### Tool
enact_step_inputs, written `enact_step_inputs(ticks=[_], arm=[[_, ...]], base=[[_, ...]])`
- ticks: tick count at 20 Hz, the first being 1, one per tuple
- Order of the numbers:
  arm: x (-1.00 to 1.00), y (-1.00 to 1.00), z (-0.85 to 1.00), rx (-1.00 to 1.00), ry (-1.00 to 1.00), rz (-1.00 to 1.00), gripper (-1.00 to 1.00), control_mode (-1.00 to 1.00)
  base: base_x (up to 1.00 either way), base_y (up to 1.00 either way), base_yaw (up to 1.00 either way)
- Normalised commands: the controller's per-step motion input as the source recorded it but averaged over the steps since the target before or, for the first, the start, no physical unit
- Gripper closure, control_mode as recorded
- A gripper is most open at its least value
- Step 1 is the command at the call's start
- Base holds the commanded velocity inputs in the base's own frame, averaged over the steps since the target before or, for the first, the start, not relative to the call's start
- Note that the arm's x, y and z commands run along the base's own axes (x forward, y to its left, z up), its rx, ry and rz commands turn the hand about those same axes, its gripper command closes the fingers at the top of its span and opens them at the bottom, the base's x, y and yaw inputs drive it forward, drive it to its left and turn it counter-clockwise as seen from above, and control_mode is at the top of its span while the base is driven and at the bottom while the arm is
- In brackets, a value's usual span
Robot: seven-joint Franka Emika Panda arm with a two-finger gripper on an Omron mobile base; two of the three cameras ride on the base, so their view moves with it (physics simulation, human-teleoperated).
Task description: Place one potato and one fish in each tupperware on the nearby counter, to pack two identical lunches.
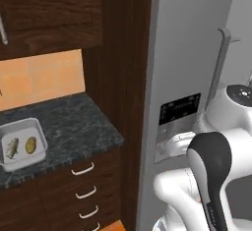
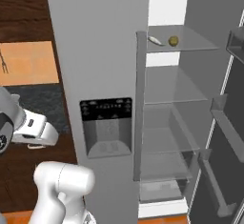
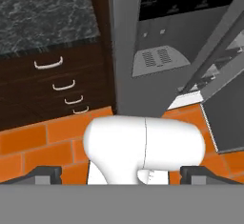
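Writing: the black dispenser panel on the grey fridge door, centre of the right base view, carries rows of pale marks too small to read; no brand is legible anywhere.
Tupperware: one pale grey tray sits at the left edge of the left base view, on the counter; its long axis runs roughly from the left edge toward the frame's centre, slightly tilted.
Fish in tray: a grey-tan fish lies in the tray's left half, long axis running up and down the frame.
Potato in tray: a golden oval lies just beside that fish in the right half, long axis also up and down.
Fish on shelf: a second fish lies on the top glass shelf of the open fridge, upper right of the right base view, slanting down toward the right.
Potato on shelf: a second potato rests near it to the right, apart from it.
Gripper: the gripper shows at the bottom of the hand view, fingertips spread wide with nothing between them, over orange floor tiles.
Drawers: four curved silver handles run down the dark wood front below the counter.
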Motion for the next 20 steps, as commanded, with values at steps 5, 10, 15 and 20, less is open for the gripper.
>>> enact_step_inputs(ticks=[5,10,15,20], arm=[[0.0,0.0,0.0,0.0,0.0,0.0,-1.0,1.0],[0.0,0.0,0.0,0.0,0.0,0.0,-1.0,1.0],[0.0,0.0,0.0,0.0,0.0,0.0,-1.0,1.0],[0.0,0.0,0.0,0.0,0.0,0.0,-1.0,1.0]], base=[[0.01,-1.0,-0.08],[0.29,-0.85,-0.03],[0.27,-0.28,0.13],[0.64,0.03,0.02]])
